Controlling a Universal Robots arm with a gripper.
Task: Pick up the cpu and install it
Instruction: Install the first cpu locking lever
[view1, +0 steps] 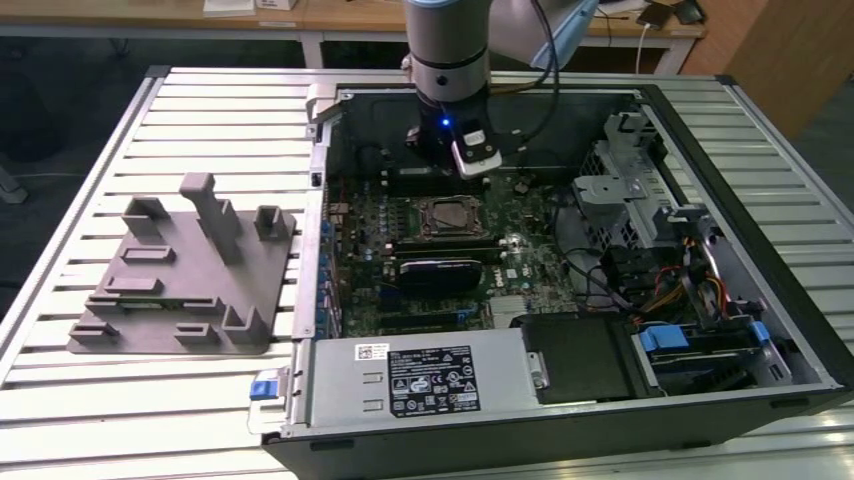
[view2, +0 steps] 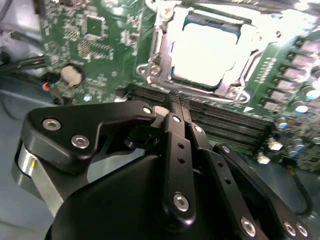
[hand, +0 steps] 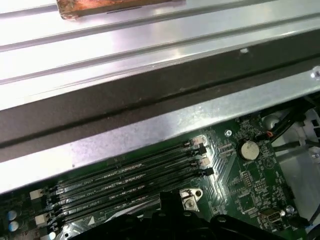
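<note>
Green circuit board fills the open computer case (view1: 747, 330) that we see lying on the slatted metal table (view1: 200, 100) in the exterior view, with the arm reaching down from above so that the gripper (view1: 470, 160) hangs over the board just beyond the socket (view1: 442, 217); a grey plastic fixture (view1: 187, 275) sits on the table toward the exterior view's left, well apart from the case. In the second wrist view we look past the black gripper (view2: 176, 102), whose fingertips (view2: 179, 104) are pressed together with nothing between them, above the memory slots (view2: 225, 122); beyond them the cpu (view2: 207, 52) lies flat inside the socket frame (view2: 160, 47), its pale metal top washed out by glare. In the first wrist view we see the memory slots (hand: 130, 177), a round coin battery (hand: 248, 148) on the board, and the case wall (hand: 150, 130) beside the table slats.
</note>
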